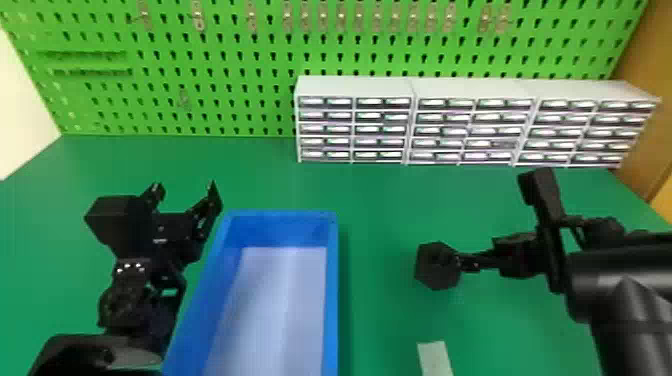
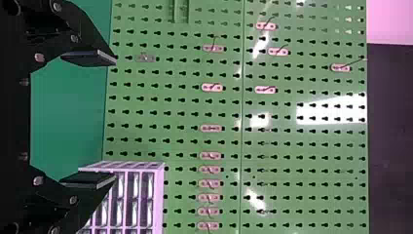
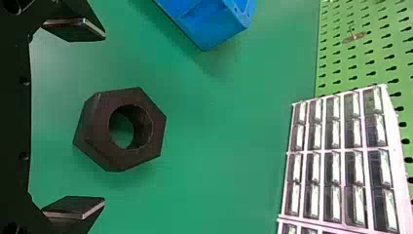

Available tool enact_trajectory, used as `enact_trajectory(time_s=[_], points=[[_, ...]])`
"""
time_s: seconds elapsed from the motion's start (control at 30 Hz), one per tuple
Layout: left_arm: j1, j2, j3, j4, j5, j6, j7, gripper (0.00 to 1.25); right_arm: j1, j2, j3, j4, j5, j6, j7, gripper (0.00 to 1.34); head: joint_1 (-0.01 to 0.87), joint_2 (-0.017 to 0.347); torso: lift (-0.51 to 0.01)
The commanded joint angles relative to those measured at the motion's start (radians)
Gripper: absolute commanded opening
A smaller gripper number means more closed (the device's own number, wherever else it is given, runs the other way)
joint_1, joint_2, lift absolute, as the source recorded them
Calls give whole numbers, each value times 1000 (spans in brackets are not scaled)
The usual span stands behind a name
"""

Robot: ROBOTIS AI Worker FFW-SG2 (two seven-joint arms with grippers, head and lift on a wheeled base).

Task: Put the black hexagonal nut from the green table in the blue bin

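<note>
We have the black hexagonal nut (image 3: 100,126) on the green table (image 1: 380,250), to the right of the blue bin (image 1: 331,300), with clear space between nut and bin. Our right gripper (image 3: 103,117) comes at it from the side away from the bin, fingers spread and grasping nothing. Seen from the right wrist, the nut lies centred across the gap, most of it beyond the fingertips, so we judge that a little more reach comes before any squeeze. It lies flat, its hole facing up (no real long axis to speak of), and its flats look slightly askew to the pads; it could twist as we pinch.

Our right arm is plainly the nearer one. Our left gripper (image 1: 186,186) is parked on the bin's left, its fingers also apart and empty.

To the right of the bin's near part, a pale strip (image 1: 434,357) lies on the table. Beyond the bin and off to its right stand the drawer cabinets (image 1: 355,87), and behind the bin rises the green pegboard (image 1: 240,45).
</note>
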Motion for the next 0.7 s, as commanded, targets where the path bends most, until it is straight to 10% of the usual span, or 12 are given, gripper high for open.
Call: enact_trajectory(time_s=[0.0, 0.67], points=[[-5, 0, 0, 1, -1, 0, 1, 833, -2, 11, -33, 24, -7, -48, -25, 1229, 657, 57, -95], [0, 0, -9, 5, -3, 0, 4, 835, -73, 20, -53, 197, -115, -166, -125, 1226, 657, 57, -95]])
